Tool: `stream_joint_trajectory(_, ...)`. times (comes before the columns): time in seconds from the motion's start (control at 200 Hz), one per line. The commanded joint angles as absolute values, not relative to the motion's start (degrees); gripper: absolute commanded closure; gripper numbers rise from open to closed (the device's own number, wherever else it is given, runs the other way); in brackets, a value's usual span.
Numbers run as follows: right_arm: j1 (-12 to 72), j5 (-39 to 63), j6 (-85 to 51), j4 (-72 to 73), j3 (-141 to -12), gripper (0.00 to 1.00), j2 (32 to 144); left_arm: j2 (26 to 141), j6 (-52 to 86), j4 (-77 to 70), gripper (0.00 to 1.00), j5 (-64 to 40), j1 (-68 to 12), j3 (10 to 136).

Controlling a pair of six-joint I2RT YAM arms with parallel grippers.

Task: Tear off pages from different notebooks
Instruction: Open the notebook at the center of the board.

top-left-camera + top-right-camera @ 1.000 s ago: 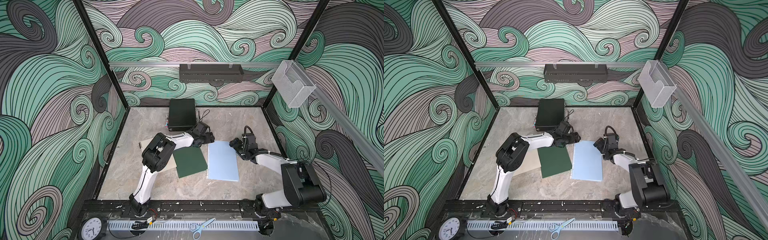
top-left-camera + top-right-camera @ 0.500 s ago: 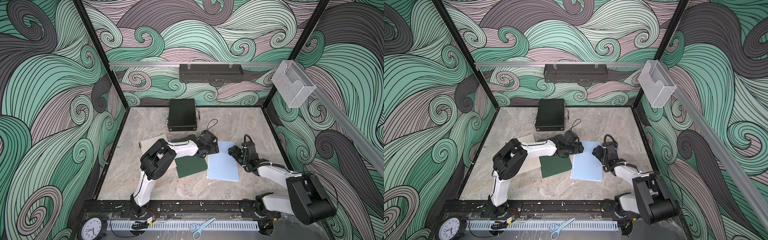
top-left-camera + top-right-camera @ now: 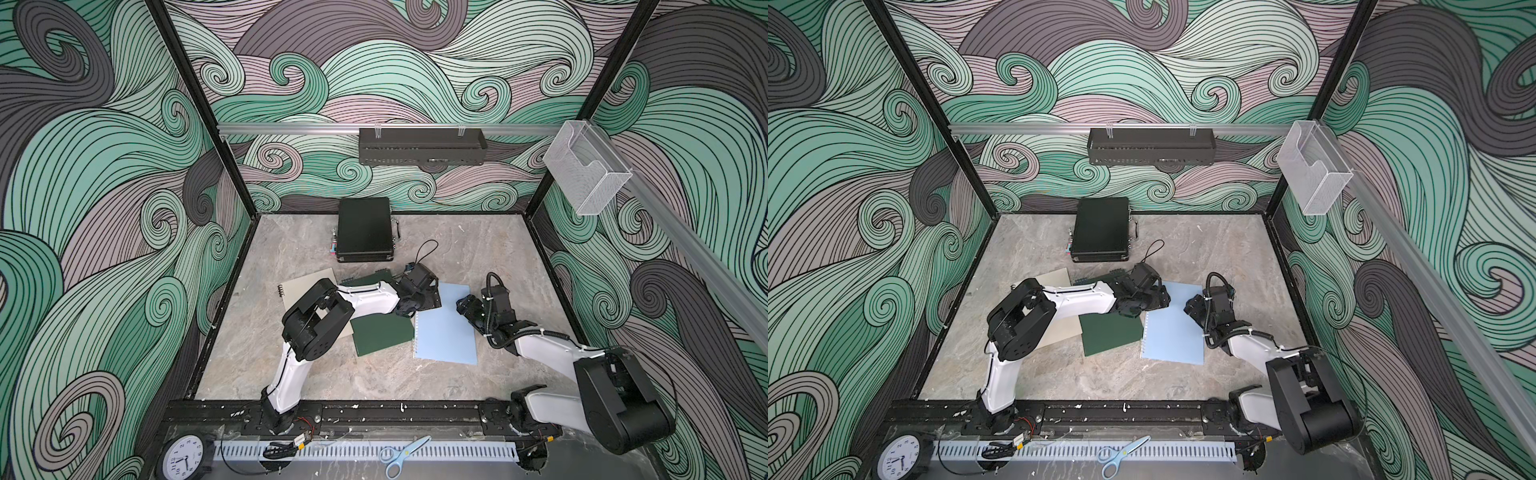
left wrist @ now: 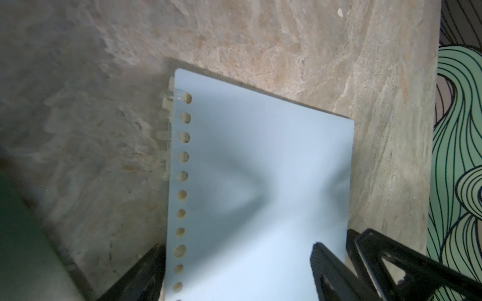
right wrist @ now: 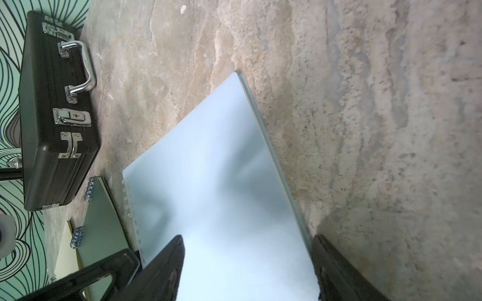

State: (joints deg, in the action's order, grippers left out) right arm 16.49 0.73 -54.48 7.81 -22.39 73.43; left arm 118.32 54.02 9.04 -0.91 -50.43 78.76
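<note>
Swinging forward from the back, both arms now meet over the light blue notebook (image 3: 444, 336). It lies shut just right of the table's middle, with the dark green notebook (image 3: 380, 334) just beside it at nine o'clock. Blue looks chosen first, and no page is out yet. The left gripper (image 4: 234, 250) hangs spread over its eleven o'clock corner. The right gripper (image 5: 247, 239) is spread astride the two o'clock edge. The cover is smooth, with punched holes (image 4: 184, 156) along the spine.
</note>
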Motion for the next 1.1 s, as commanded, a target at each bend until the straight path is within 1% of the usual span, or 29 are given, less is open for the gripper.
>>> stream_joint_trajectory(0.0,17.1,0.2,-55.9,4.2,-24.1,0.29,73.4,121.9,52.7,12.6,0.14,-1.9,-50.5,82.1)
stream_joint_trajectory(0.07,17.1,-0.1,-56.0,4.2,-25.1,0.33,73.3,123.3,52.3,13.1,0.14,-2.0,-50.3,84.0)
stream_joint_trajectory(0.195,17.1,-0.5,-55.8,2.0,-27.2,0.35,72.9,125.5,51.9,15.2,0.14,-2.5,-49.5,87.2)
stream_joint_trajectory(0.355,17.0,-0.8,-55.6,1.7,-27.0,0.38,72.1,125.4,51.6,14.9,0.14,-2.1,-49.0,87.3)
stream_joint_trajectory(0.705,17.1,-2.0,-55.6,-0.6,-25.5,0.38,67.2,123.6,52.0,13.4,0.14,-1.8,-48.9,84.9)
stream_joint_trajectory(0.83,17.1,-1.4,-55.7,-1.4,-25.7,0.40,65.3,123.5,52.0,13.9,0.14,-1.6,-48.7,85.2)
stream_joint_trajectory(1.091,17.0,3.1,-56.8,3.9,-23.3,0.53,63.6,122.8,52.1,12.7,0.14,-1.8,-48.7,83.9)
